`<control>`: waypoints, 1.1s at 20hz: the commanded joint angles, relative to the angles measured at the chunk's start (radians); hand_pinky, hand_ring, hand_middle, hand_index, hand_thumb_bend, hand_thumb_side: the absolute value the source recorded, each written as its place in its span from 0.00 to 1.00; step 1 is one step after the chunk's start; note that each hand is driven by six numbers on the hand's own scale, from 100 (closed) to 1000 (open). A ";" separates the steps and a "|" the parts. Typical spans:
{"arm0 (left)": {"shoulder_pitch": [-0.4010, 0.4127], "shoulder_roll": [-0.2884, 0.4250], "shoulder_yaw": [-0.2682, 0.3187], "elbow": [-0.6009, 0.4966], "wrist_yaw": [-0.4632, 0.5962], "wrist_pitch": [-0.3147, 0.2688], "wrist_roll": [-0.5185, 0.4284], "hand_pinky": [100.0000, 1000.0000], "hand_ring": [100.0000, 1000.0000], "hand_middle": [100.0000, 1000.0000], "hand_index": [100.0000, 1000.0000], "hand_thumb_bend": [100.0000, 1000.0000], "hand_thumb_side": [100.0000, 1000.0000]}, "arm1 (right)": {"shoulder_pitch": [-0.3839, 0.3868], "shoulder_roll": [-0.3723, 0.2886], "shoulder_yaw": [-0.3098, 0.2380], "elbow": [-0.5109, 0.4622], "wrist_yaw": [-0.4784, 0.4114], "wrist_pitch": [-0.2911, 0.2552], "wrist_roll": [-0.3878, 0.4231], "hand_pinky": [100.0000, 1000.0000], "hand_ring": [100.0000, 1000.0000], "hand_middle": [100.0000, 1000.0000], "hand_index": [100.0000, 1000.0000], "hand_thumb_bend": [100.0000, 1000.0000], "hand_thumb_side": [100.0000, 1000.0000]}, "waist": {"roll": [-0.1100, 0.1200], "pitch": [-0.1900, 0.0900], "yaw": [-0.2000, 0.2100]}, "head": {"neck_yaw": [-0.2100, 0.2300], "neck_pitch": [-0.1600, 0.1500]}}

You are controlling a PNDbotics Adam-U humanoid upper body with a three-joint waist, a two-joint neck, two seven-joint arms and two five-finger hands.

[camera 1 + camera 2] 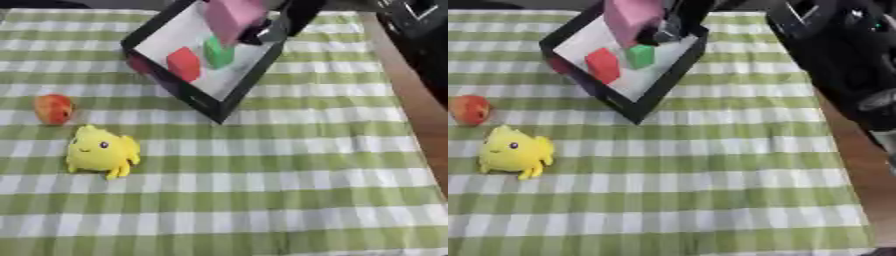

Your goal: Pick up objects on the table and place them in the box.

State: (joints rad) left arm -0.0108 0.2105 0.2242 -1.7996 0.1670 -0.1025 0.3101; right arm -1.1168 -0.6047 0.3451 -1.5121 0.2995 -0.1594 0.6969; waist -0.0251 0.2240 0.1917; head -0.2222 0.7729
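Note:
A black-walled box [229, 100] with a white floor stands tilted at the back of the table. A red block [184, 63] and a green block [219, 52] lie inside it. Over the box's far part hangs a pink block [232, 17], and my right hand [665, 31], coming in from the top, is shut on it. A yellow plush toy [101, 152] sits on the cloth at the left. Just behind it lies a red-orange round fruit [54, 108]. My left hand shows in neither view.
A green and white checked cloth [262, 190] covers the table. The brown wooden table edge [429, 110] runs down the right side. My black right arm [842, 55] fills the upper right corner.

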 commanded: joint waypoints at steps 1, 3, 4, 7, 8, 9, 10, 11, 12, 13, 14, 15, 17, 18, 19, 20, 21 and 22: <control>-0.008 0.017 0.002 -0.015 0.001 -0.001 -0.005 0.90 0.60 0.72 0.82 0.18 0.68 | -0.081 0.066 -0.027 0.081 0.049 0.053 0.023 0.71 0.55 0.51 0.63 0.21 0.00 | -0.002 -0.026 0.004 | -0.012 -0.003; -0.012 0.018 0.002 -0.016 0.002 -0.002 -0.004 0.90 0.60 0.72 0.82 0.18 0.68 | -0.134 0.108 -0.027 0.138 0.084 0.088 0.033 0.72 0.55 0.51 0.63 0.21 0.00 | -0.003 -0.020 0.011 | -0.022 -0.003; -0.013 0.018 0.002 -0.015 0.002 -0.002 -0.004 0.90 0.60 0.72 0.82 0.18 0.68 | -0.152 0.126 -0.026 0.166 0.102 0.106 0.035 0.72 0.56 0.52 0.63 0.22 0.00 | -0.003 -0.018 0.015 | -0.025 -0.003; -0.017 0.021 0.000 -0.015 0.003 -0.002 -0.005 0.90 0.60 0.72 0.82 0.18 0.68 | -0.183 0.172 -0.025 0.254 0.156 0.130 0.035 0.73 0.57 0.53 0.64 0.22 0.00 | -0.006 -0.011 0.024 | -0.037 -0.003; -0.019 0.021 0.000 -0.015 0.004 -0.003 -0.006 0.90 0.60 0.72 0.82 0.18 0.68 | -0.190 0.185 -0.026 0.284 0.174 0.126 0.034 0.73 0.58 0.53 0.64 0.23 0.00 | -0.007 -0.009 0.027 | -0.040 -0.003; -0.020 0.022 -0.001 -0.015 0.004 -0.002 -0.007 0.90 0.60 0.72 0.82 0.18 0.68 | -0.195 0.197 -0.029 0.312 0.192 0.119 0.033 0.73 0.58 0.53 0.64 0.23 0.00 | -0.007 -0.008 0.028 | -0.043 -0.003; -0.022 0.022 -0.002 -0.015 0.005 -0.002 -0.007 0.90 0.60 0.72 0.82 0.18 0.68 | -0.197 0.210 -0.032 0.341 0.209 0.110 0.032 0.74 0.59 0.54 0.65 0.23 0.00 | -0.008 -0.006 0.030 | -0.046 -0.003; -0.022 0.022 -0.002 -0.015 0.005 -0.002 -0.008 0.90 0.60 0.72 0.82 0.18 0.68 | -0.200 0.222 -0.038 0.369 0.226 0.099 0.031 0.74 0.59 0.54 0.65 0.23 0.00 | -0.008 -0.004 0.032 | -0.049 -0.003; -0.023 0.022 -0.003 -0.015 0.005 -0.002 -0.009 0.90 0.60 0.72 0.82 0.18 0.68 | -0.215 0.249 -0.053 0.467 0.272 0.060 0.015 0.75 0.59 0.54 0.66 0.24 0.00 | -0.007 -0.003 0.034 | -0.053 -0.003; -0.024 0.021 -0.004 -0.014 0.006 -0.002 -0.010 0.90 0.60 0.72 0.82 0.18 0.68 | -0.236 0.279 -0.079 0.592 0.334 -0.012 -0.023 0.75 0.59 0.55 0.66 0.24 0.00 | -0.006 -0.001 0.036 | -0.056 -0.003; -0.025 0.020 -0.004 -0.014 0.007 -0.002 -0.010 0.90 0.60 0.72 0.82 0.18 0.68 | -0.251 0.300 -0.107 0.696 0.392 -0.085 -0.066 0.75 0.59 0.55 0.66 0.24 0.00 | -0.006 0.000 0.037 | -0.058 -0.003; -0.025 0.020 -0.004 -0.014 0.007 -0.002 -0.010 0.90 0.60 0.72 0.82 0.18 0.68 | -0.261 0.314 -0.130 0.774 0.443 -0.148 -0.108 0.75 0.59 0.55 0.66 0.24 0.00 | -0.005 0.000 0.037 | -0.059 -0.003; -0.026 0.019 -0.005 -0.014 0.007 -0.002 -0.011 0.90 0.60 0.72 0.82 0.18 0.68 | -0.269 0.335 -0.167 0.876 0.518 -0.229 -0.173 0.76 0.60 0.55 0.66 0.24 0.00 | -0.004 0.003 0.040 | -0.062 -0.003; -0.027 0.019 -0.005 -0.014 0.008 -0.002 -0.011 0.90 0.60 0.72 0.82 0.18 0.68 | -0.270 0.344 -0.180 0.908 0.544 -0.252 -0.194 0.76 0.59 0.55 0.66 0.24 0.00 | -0.004 0.004 0.041 | -0.064 -0.003; -0.027 0.019 -0.005 -0.014 0.008 -0.002 -0.011 0.90 0.60 0.72 0.82 0.18 0.68 | -0.271 0.351 -0.189 0.930 0.566 -0.270 -0.212 0.76 0.59 0.55 0.66 0.24 0.00 | -0.004 0.005 0.042 | -0.064 -0.003; -0.027 0.018 -0.005 -0.014 0.008 -0.002 -0.011 0.90 0.60 0.72 0.82 0.18 0.68 | -0.271 0.355 -0.195 0.946 0.584 -0.283 -0.225 0.75 0.59 0.55 0.66 0.24 0.00 | -0.004 0.005 0.042 | -0.065 -0.003; -0.027 0.018 -0.005 -0.014 0.008 -0.002 -0.011 0.90 0.60 0.72 0.82 0.18 0.68 | -0.272 0.358 -0.200 0.957 0.600 -0.292 -0.236 0.75 0.59 0.55 0.66 0.24 0.00 | -0.004 0.005 0.042 | -0.065 -0.003; -0.027 0.018 -0.005 -0.014 0.008 -0.002 -0.011 0.90 0.60 0.72 0.82 0.18 0.68 | -0.272 0.360 -0.203 0.965 0.613 -0.299 -0.245 0.75 0.59 0.55 0.66 0.24 0.00 | -0.005 0.005 0.042 | -0.065 -0.003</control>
State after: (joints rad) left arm -0.0282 0.2108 0.2180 -1.7994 0.1756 -0.1039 0.3018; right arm -1.3555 -0.2381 0.1567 -0.5579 0.8882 -0.4402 0.4695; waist -0.0258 0.2280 0.2324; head -0.2845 0.7729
